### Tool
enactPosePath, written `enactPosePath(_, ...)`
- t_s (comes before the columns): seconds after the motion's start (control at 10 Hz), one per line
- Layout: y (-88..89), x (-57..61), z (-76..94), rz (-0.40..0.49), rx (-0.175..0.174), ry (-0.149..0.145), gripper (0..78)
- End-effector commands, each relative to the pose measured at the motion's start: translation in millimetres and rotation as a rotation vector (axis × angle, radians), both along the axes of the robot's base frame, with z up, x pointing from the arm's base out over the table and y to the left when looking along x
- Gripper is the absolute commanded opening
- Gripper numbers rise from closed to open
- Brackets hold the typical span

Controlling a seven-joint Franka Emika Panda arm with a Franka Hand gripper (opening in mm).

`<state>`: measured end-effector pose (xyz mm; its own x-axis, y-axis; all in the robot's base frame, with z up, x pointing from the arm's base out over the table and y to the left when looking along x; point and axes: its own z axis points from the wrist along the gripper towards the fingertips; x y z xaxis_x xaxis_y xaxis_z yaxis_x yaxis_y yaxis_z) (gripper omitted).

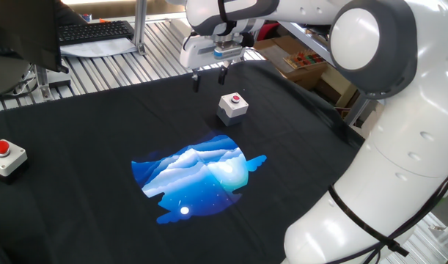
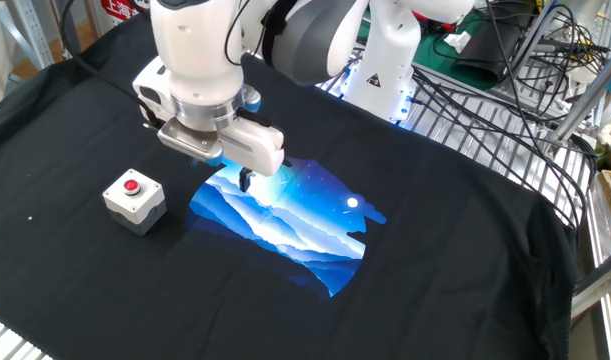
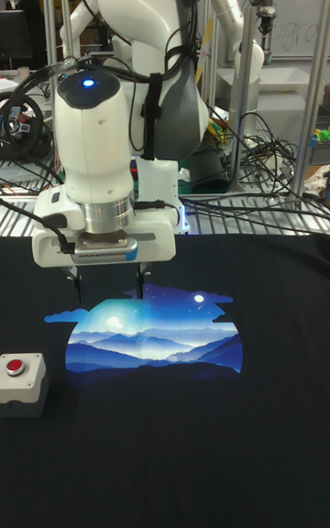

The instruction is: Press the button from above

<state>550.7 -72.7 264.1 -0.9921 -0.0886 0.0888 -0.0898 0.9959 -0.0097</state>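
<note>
Tall fixed view: gripper hovering, button not yet pressed

Tall fixed view is showing the gripper (image 3: 107,282) hanging above the black cloth (image 3: 229,436), its two dark fingers (image 3: 139,280) pointing straight down with a clear gap between them, so the jaws are spread and holding nothing. The button (image 3: 15,367) is sitting at the far left edge of this view, well apart from the gripper. It is a small red disc on top of a light-grey box (image 3: 20,387) with a dark base.

One fixed view is showing the button (image 1: 237,97) facing straight up, with the gripper (image 1: 210,79) raised and off to one side of it, nearer the cloth's far edge. The other fixed view is showing the gripper (image 2: 215,172) above the edge of a blue mountain print (image 2: 285,215), beside the box (image 2: 135,197), not over it.

The box is looking roughly cubic, so no long axis is standing out; the button's press direction is running vertically.

The approach step appears to be in hand. The next move is likely calling for shifting sideways until a fingertip is centred over the red disc, then descending straight down.

A second, flatter box (image 1: 5,157) with a larger red dome is lying far off and is not the target.
</note>
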Motion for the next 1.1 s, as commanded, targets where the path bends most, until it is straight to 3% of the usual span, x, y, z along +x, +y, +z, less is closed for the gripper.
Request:
enactPosePath(0.1, -0.3, 0.6, 1.4, -0.031, -0.011, 0.006, 77.4)
enactPosePath(0.8, -0.3, 0.6, 1.4, -0.037, -0.039, 0.000, 77.4)
enactPosePath(1.0, -0.4, 1.3, 1.5, -0.029, -0.033, 0.001, 77.4)
enactPosePath(1.1, -0.8, 9.2, 2.7, -0.030, -0.029, 0.001, 77.4)
